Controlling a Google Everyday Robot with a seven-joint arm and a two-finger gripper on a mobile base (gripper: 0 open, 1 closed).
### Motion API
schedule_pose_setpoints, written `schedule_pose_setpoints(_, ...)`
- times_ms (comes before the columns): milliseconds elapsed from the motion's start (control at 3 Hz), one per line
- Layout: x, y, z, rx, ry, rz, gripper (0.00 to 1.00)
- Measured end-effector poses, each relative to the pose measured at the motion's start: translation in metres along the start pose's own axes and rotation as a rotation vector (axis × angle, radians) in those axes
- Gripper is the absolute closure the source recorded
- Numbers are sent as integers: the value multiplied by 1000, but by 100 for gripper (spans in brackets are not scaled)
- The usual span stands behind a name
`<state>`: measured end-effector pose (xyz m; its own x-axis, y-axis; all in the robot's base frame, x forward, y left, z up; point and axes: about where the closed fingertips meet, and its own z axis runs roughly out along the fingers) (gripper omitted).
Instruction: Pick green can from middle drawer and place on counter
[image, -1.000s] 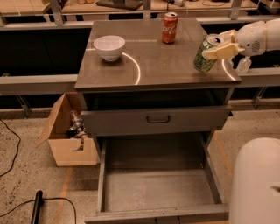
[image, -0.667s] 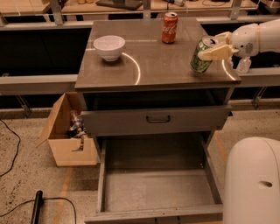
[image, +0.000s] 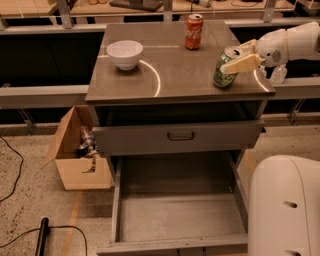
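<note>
Pretty dim, warm overhead light, with bright curved glare on the counter (image: 185, 75) and dark shadow under it. The gripper (image: 233, 58) letting go of the green can (image: 222, 77) at the right edge glows pale.

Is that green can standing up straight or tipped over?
Tipped, not fallen: the green can leans with its top toward the arm, being released by the gripper at the counter's right edge.

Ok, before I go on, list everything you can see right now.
green can: one, green, counter's front right, in the opening gripper
red can: one, red, counter's back
bowl: one, white, counter's left
counter: one, grey-brown, cabinet top
middle drawer: one, grey, pulled open, floor bare
upper drawer: one, grey, dark handle
cardboard box: one, brown, floor left
cable: one, black, floor left
gripper: one, pale, letting go of the green can
robot body: white, bottom right
</note>
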<state>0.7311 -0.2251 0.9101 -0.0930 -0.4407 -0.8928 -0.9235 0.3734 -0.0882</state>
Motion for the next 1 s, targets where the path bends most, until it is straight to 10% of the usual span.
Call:
schedule_pose_setpoints(667, 19, -9, -17, 51, 28, 46, 0)
schedule_pose_setpoints(1000, 38, -18, -77, 169, 62, 105, 0)
